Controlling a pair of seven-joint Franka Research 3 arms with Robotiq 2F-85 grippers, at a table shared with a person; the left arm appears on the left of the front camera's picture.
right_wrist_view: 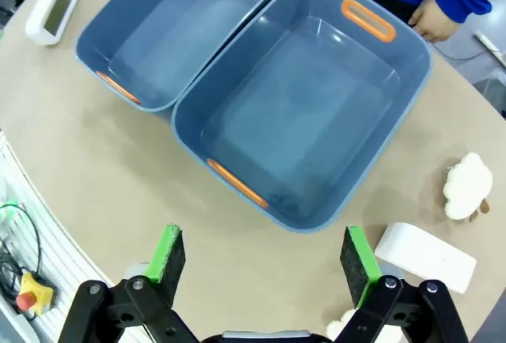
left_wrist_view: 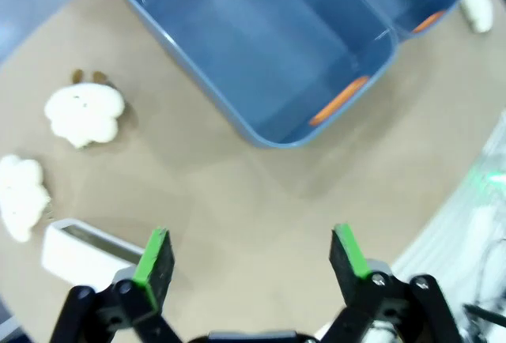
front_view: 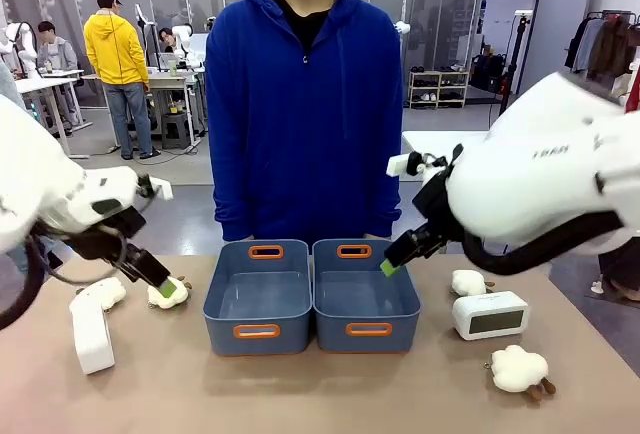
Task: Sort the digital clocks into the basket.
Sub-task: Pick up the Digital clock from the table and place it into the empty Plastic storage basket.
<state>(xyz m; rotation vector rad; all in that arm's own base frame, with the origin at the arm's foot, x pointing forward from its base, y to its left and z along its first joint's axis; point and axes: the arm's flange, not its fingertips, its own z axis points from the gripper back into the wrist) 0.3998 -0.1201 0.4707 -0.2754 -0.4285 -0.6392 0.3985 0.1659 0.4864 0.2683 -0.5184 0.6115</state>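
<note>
Plainly, we judge the sorting not yet begun: the baskets (front_view: 225, 326) sit bare, and both grippers hang wide open, holding nothing. The left clock (left_wrist_view: 79, 250) lies on the worktop (front_view: 320, 394) just beside a finger of the left gripper (left_wrist_view: 253, 248). The right clock (right_wrist_view: 427, 258) lies just beside the right gripper (right_wrist_view: 265, 252), and the baskets lie ahead of both. Next, we think, a gripper must drop over its clock and span the narrow sides. The clocks are smooth, hard white plastic with rounded corners, probably slippery. The plush toys (front_view: 518, 369) look fluffy, and the baskets are rigid blue plastic with orange handle slots.
</note>
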